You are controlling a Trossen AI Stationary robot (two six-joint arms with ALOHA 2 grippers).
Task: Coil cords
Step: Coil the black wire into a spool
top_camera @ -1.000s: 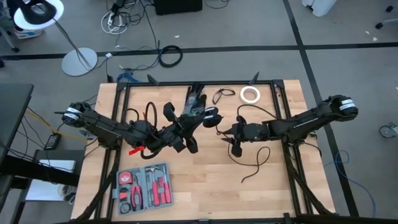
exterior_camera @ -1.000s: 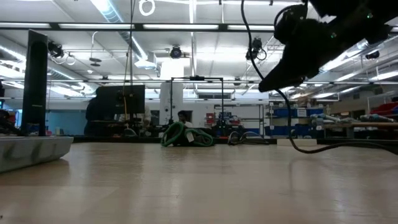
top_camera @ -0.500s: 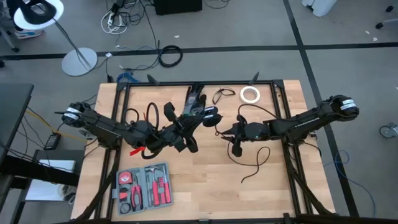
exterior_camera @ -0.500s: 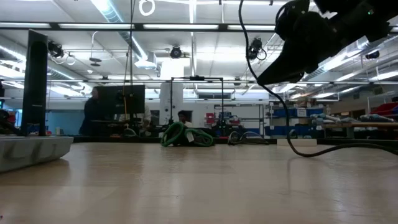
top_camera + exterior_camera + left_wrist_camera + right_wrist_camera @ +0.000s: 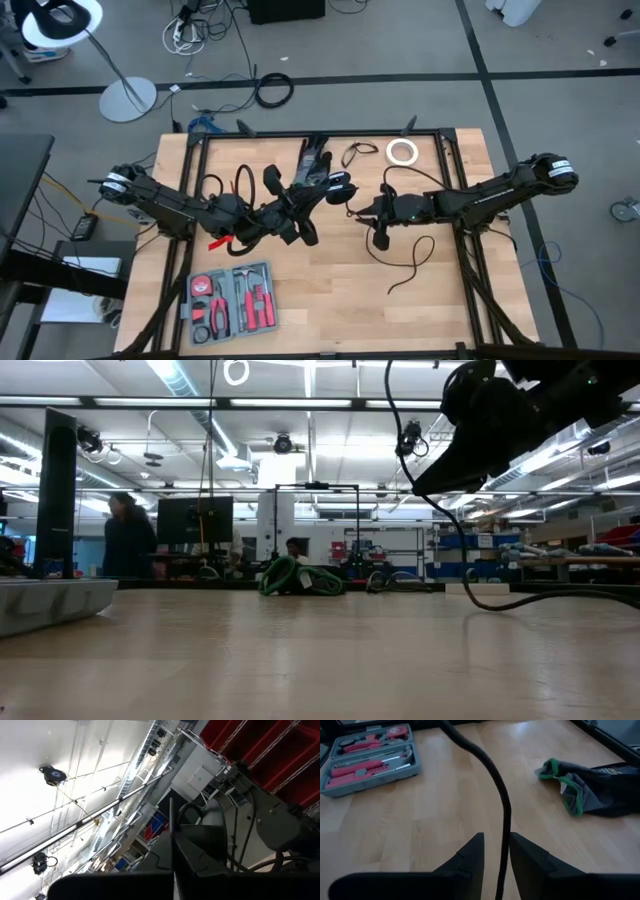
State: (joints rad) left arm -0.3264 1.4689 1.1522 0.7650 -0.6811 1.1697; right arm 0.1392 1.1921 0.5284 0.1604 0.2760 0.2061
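Observation:
A thin black cord (image 5: 495, 770) runs between my two grippers over the middle of the table. Its tail (image 5: 410, 262) lies slack on the wood toward the near edge. My right gripper (image 5: 378, 232) sits above the table with the cord between its fingers. My left gripper (image 5: 343, 190), shut, stands higher and just to its left, tipped upward. In the left wrist view a thin cord (image 5: 172, 835) rises from its fingers. A pair of glasses (image 5: 358, 153) lies at the far edge. My left gripper is shut on the cord's upper end (image 5: 172, 862). The fingers themselves hide the place of contact. My right gripper has the cord (image 5: 505, 845) between its two fingers, which slant down and lie across it. The cord rests against one finger (image 5: 530, 857). Past the fingers it hangs slack, its tail (image 5: 480, 600) on the table.
A grey tool case (image 5: 232, 300) lies open at the near left. A dark glove with green trim (image 5: 590, 785) lies under the left arm. A white tape roll (image 5: 402, 151) sits at the far edge. A person (image 5: 125, 540) stands in the room behind.
My right gripper's fingers have drawn in around the cord and it has stayed about where it was. The left arm has kept still. The person in the room behind has walked toward the left.

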